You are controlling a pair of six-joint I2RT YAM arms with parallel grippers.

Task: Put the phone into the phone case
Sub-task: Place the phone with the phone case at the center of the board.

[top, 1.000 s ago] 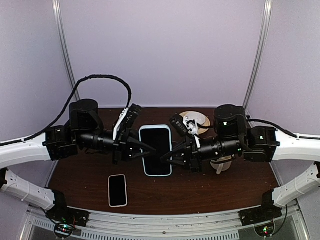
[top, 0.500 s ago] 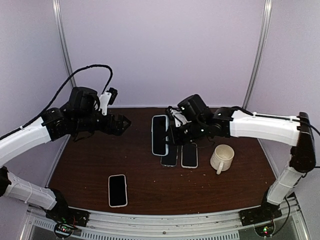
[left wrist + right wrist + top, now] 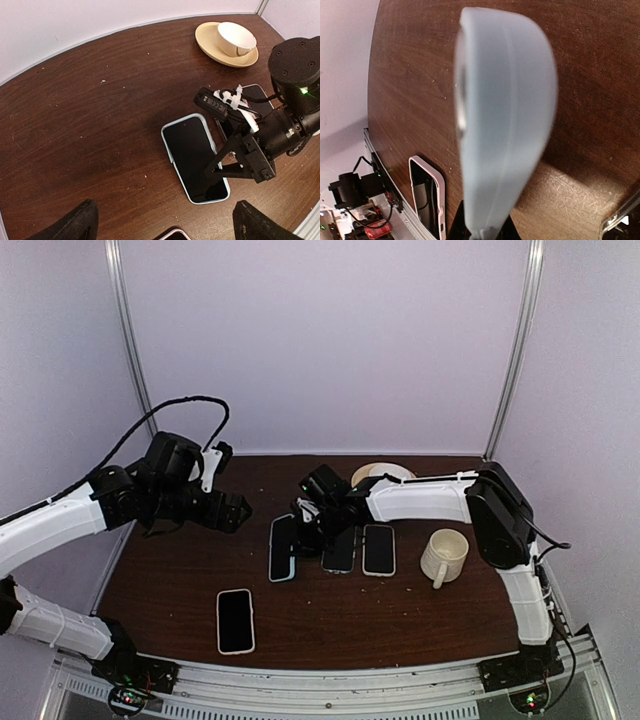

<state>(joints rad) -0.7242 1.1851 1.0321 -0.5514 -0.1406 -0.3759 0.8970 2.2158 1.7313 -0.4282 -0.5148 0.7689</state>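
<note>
A phone with a dark screen sits inside a light-blue phone case (image 3: pixel 282 550) (image 3: pixel 194 157), left of the table's middle and low over the wood or on it; I cannot tell which. My right gripper (image 3: pixel 303 532) (image 3: pixel 222 167) is shut on one end of this cased phone. In the right wrist view the blue case (image 3: pixel 502 115) fills the middle, edge-on, pinched at the bottom by that gripper (image 3: pixel 482 231). My left gripper (image 3: pixel 240 511) (image 3: pixel 165 215) hangs to the left of the cased phone, open and holding nothing.
Two dark phones (image 3: pixel 340 550) (image 3: pixel 378 549) lie side by side right of the cased one. A pink-rimmed phone or case (image 3: pixel 235 620) (image 3: pixel 427 200) lies near the front left. A cream mug (image 3: pixel 444 555) stands at the right, a cup on a saucer (image 3: pixel 385 475) (image 3: pixel 227 42) at the back.
My left gripper let go of the cased phone, opened and drew back to the left. My right arm carried the cased phone away from the middle and down beside the two dark phones.
</note>
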